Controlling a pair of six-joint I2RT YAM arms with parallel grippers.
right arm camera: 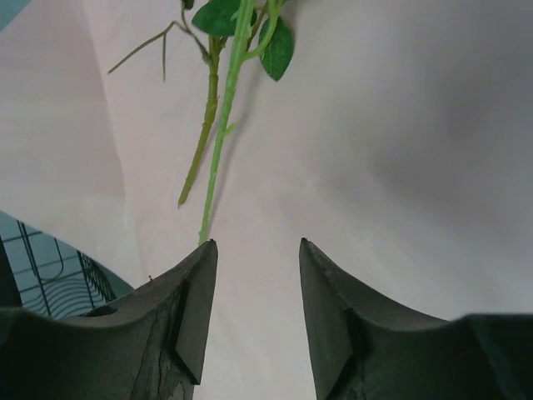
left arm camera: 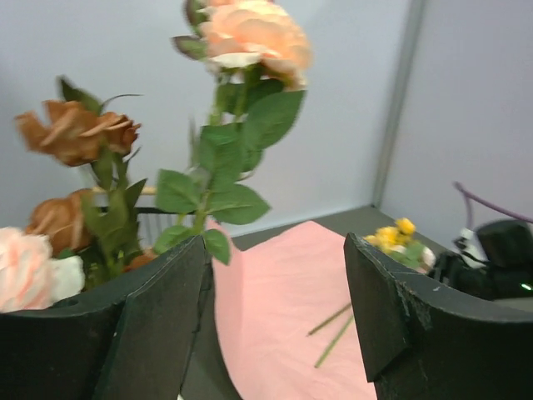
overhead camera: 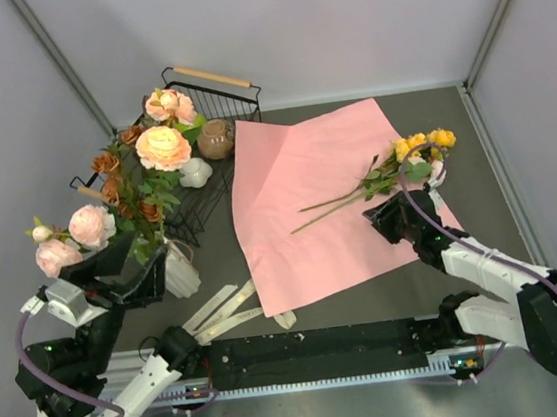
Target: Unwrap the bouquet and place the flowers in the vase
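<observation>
- Wrapping paper (overhead camera: pixel 309 215) lies spread flat in the middle of the bench (overhead camera: pixel 493 144), so the unwrapping looks done; the cream ribbon (overhead camera: pixel 225 310) lies loose by the paper's near edge.
- Vase (overhead camera: pixel 181 272) stands left of the paper, with pink and peach roses (overhead camera: pixel 163 146) rising above it, apparently already standing in it.
- The left pincer (left arm camera: pixel 275 250) is just beside the vase, jaws wide apart and holding nothing; leafy stems stand just beyond its tips.
- The yellow roses (overhead camera: pixel 422 142) rest on the paper's right side, their 2 stems pointing toward its middle.
- The right pincer (right arm camera: pixel 256 258) sits low over the paper, jaws partly apart and empty, close beside the stems, probably to grip them.
</observation>
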